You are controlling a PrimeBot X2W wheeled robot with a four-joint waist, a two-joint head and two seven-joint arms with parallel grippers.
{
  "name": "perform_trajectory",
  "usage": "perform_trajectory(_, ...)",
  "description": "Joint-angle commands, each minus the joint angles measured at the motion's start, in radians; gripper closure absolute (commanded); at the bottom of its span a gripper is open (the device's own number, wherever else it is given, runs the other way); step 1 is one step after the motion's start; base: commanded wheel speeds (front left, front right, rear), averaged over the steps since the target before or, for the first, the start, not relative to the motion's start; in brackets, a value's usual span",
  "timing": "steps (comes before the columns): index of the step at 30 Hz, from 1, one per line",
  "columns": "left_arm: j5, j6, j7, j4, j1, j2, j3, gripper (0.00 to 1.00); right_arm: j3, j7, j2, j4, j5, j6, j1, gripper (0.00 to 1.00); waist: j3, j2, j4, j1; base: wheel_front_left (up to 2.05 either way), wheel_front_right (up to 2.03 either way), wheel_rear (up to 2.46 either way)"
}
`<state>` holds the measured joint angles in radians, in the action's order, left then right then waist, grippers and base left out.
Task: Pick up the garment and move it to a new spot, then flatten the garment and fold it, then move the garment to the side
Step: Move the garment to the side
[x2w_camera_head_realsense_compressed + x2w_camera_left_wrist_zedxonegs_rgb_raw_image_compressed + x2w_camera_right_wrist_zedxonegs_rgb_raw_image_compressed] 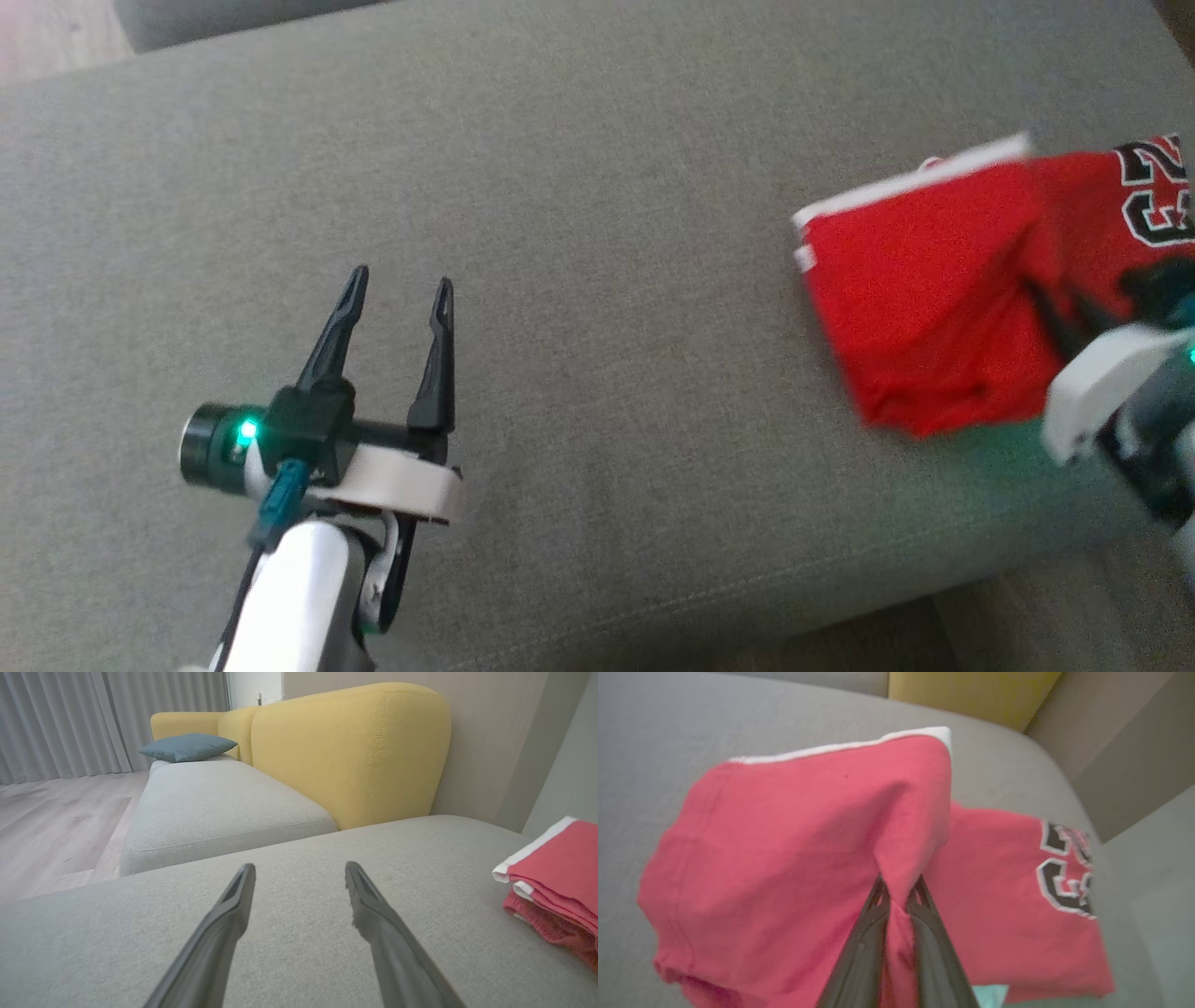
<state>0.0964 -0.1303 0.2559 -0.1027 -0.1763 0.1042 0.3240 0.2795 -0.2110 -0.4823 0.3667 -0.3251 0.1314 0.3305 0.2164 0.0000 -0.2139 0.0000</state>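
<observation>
- While the right gripper point(900, 879) pinches a raised ridge of cloth, the red knit jersey with white trim and a black number point(934, 308) lies doubled over itself at the right end of the grey fabric sofa seat point(560, 140), near its front edge.
- The right fingers are clenched on that ridge, close to the jersey's middle. The fabric tents up at the grasp and the rest lies on the seat.
- The left gripper point(401, 278) hangs over bare seat well apart from the jersey, its fingers spread and holding nothing.
- From the left wrist, the jersey's stacked layers and white hem show at the right edge, with a yellow upholstered backrest point(350, 751) and a blue cushion point(187, 746) beyond.
- The cloth looks light, soft and limp. It will likely sag and drape from a single pinch, and its layers could slide apart and undo any fold.
- A mid-panel pinch probably gathers only the top layer.
- A surer hold would take all layers together at an edge or corner, ideally with both grippers at two corners, so the jersey travels flat rather than bunched.
</observation>
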Motion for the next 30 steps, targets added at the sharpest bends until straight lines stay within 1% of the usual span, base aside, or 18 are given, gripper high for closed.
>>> perform_trajectory(1,-0.01,0.002,0.006,0.026,-0.052,0.015,-0.025,0.0,-0.014,0.024,-0.041,-0.02,0.0,-0.001,0.051,1.0,0.025,0.0,-0.016,0.0,0.0,0.0,0.0)
perform_trajectory(4,-0.015,0.004,0.006,0.023,-0.069,0.015,-0.017,0.0,-0.044,0.064,-0.072,0.019,0.001,-0.001,0.1,1.0,0.047,0.0,-0.022,0.0,0.0,0.0,0.0)
perform_trajectory(8,-0.02,0.008,0.006,0.022,-0.095,0.012,-0.006,0.0,-0.104,0.079,-0.107,0.098,0.017,-0.001,0.141,1.0,0.08,0.0,-0.019,0.0,0.0,0.0,0.0)
perform_trajectory(17,-0.039,0.031,0.006,0.025,-0.17,0.007,0.032,0.0,-0.231,0.123,-0.104,0.246,0.079,-0.001,0.221,1.0,0.165,0.0,-0.014,0.0,0.0,0.0,0.0)
perform_trajectory(22,-0.048,0.043,0.006,0.017,-0.22,0.002,0.053,0.0,-0.273,0.149,-0.097,0.328,0.125,-0.001,0.27,1.0,0.207,0.0,-0.005,0.0,0.0,0.0,0.0)
perform_trajectory(23,-0.049,0.044,0.006,0.015,-0.228,0.001,0.056,0.0,-0.278,0.157,-0.096,0.344,0.135,-0.001,0.281,0.9,0.211,0.0,-0.004,0.0,0.0,0.0,0.0)
perform_trajectory(24,-0.05,0.045,0.006,0.012,-0.234,0.0,0.059,0.0,-0.283,0.167,-0.094,0.358,0.141,-0.001,0.29,0.73,0.216,0.0,-0.002,0.0,0.0,0.0,0.0)
perform_trajectory(25,-0.051,0.046,0.006,0.01,-0.24,-0.002,0.061,0.0,-0.286,0.179,-0.094,0.373,0.148,-0.001,0.298,0.69,0.219,0.0,0.001,0.0,0.0,0.0,0.0)
perform_trajectory(26,-0.05,0.047,0.006,0.008,-0.245,-0.003,0.064,0.0,-0.286,0.201,-0.094,0.382,0.155,-0.001,0.305,0.59,0.222,0.0,0.004,0.0,0.0,0.0,0.0)
perform_trajectory(27,-0.049,0.048,0.006,0.007,-0.249,-0.004,0.065,0.0,-0.285,0.223,-0.095,0.391,0.163,-0.001,0.31,0.35,0.223,0.0,0.007,0.0,0.0,0.0,0.0)
perform_trajectory(28,-0.047,0.048,0.006,0.006,-0.252,-0.005,0.066,0.0,-0.287,0.234,-0.093,0.404,0.169,-0.001,0.314,0.0,0.223,0.0,0.009,0.0,0.0,0.0,0.0)
perform_trajectory(30,-0.043,0.047,0.006,0.005,-0.252,-0.008,0.066,0.0,-0.298,0.266,-0.089,0.423,0.183,-0.001,0.317,0.0,0.217,0.0,0.016,0.0,0.0,0.0,0.0)
